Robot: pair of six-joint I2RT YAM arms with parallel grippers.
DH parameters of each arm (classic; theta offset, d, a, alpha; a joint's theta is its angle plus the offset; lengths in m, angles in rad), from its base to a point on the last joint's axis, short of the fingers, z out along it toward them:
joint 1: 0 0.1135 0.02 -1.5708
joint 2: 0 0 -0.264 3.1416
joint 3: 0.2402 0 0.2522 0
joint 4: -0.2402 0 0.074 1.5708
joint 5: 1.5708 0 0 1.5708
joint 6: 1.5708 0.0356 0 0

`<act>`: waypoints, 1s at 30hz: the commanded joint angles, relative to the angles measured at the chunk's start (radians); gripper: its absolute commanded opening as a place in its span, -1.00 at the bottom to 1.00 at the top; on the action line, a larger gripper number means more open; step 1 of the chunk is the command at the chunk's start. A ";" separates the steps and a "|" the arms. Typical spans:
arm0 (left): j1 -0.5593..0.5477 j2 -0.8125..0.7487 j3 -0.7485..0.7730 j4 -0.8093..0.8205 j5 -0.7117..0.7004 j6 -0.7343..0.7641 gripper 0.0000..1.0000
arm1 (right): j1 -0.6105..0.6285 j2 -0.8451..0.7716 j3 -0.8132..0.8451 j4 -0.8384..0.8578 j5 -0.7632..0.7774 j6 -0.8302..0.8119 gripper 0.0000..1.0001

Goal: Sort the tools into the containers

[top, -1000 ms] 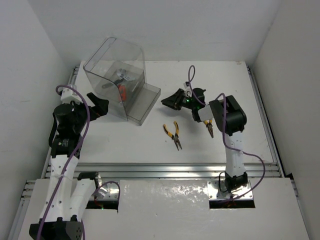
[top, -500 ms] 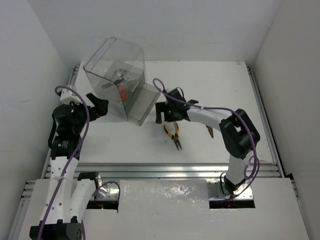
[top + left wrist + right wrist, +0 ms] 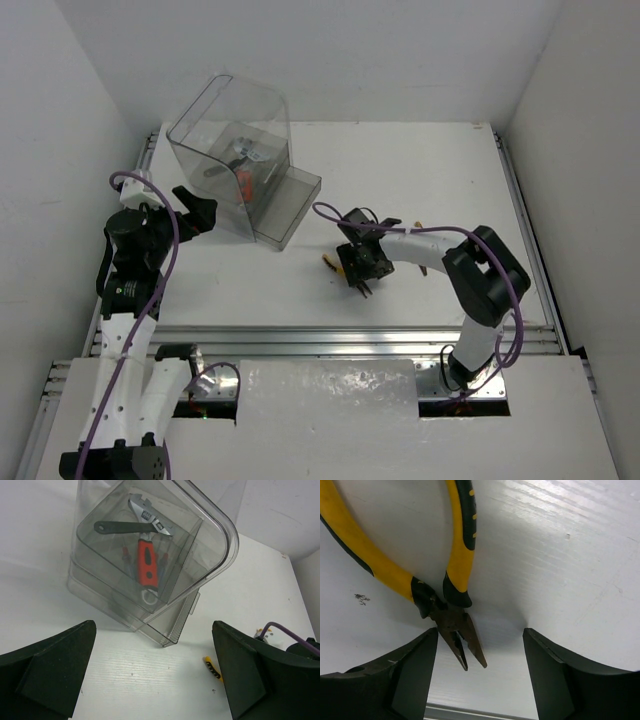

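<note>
Pliers (image 3: 438, 609): yellow handles edged black, dark nose slightly parted, flat on table (image 3: 560, 555) | right gripper (image 3: 480, 637): jaws wide, straddling nose | left gripper (image 3: 153, 630): wide, empty

No legible text or numbers anywhere; only faint, unreadable markings on the adjustable wrench (image 3: 148, 555) head.

pliers (image 3: 451, 587): yellow handles, black trim, dark grey nose | adjustable wrench (image 3: 148, 562): red grip, silver head | spanner (image 3: 122, 527): black | box (image 3: 97, 580): smoky grey, see-through | desk (image 3: 430, 170): white, faintly streaked | cable (image 3: 168, 262): purple | red tips (image 3: 125, 555) behind the grip: perhaps further handles, blurred
</note>
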 commanded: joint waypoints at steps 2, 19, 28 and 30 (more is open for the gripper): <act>0.003 -0.018 0.033 0.035 0.004 0.016 1.00 | 0.030 0.041 0.000 0.048 -0.025 -0.034 0.36; 0.003 -0.009 0.033 0.040 0.016 0.014 0.99 | 0.065 -0.066 -0.119 0.289 -0.139 -0.032 -1.00; 0.003 -0.010 0.033 0.038 0.007 0.014 0.99 | 0.061 -0.129 -0.185 0.589 -0.305 0.177 -1.00; 0.002 -0.012 0.031 0.037 0.007 0.014 0.99 | 0.057 -0.127 -0.178 0.649 -0.315 0.214 -1.00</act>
